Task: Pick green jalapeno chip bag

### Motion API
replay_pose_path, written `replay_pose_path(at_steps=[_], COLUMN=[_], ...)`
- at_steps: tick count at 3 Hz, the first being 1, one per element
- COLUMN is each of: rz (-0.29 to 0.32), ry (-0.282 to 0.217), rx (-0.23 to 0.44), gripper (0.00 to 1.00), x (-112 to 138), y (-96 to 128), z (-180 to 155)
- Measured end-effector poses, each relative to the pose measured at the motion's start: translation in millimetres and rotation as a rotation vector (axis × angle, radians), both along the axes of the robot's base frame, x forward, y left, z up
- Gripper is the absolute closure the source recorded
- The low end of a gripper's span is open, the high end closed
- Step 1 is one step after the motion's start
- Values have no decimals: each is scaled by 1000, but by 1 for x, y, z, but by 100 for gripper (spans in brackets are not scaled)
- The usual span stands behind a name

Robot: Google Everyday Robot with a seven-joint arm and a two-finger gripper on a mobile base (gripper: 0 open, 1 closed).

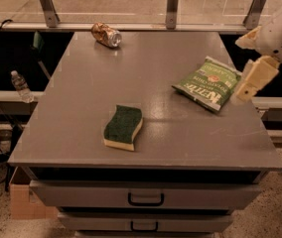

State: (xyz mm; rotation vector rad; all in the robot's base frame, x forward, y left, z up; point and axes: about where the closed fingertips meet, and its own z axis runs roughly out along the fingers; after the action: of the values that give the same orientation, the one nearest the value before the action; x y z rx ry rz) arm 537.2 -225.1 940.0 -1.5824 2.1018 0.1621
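The green jalapeno chip bag lies flat on the right side of the grey table, with white lettering facing up. My gripper hangs at the table's right edge, just right of the bag's far right corner and slightly above the surface. It is cream-coloured under a white arm. It holds nothing that I can see.
A green-topped yellow sponge lies at the front centre. A crushed metallic can lies at the far left of the table. A water bottle is on a ledge and a cardboard box is on the floor to the left. Drawers sit below the tabletop.
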Motion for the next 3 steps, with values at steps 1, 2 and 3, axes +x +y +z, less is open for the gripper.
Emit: replay_pose_path(at_steps=[1, 2, 3], rz=[-15, -48, -94], ry=[-27, -28, -5], rx=[107, 158, 176], gripper=[0, 0, 0], x=[71, 120, 147], y=[-4, -6, -13], z=[-30, -66, -96])
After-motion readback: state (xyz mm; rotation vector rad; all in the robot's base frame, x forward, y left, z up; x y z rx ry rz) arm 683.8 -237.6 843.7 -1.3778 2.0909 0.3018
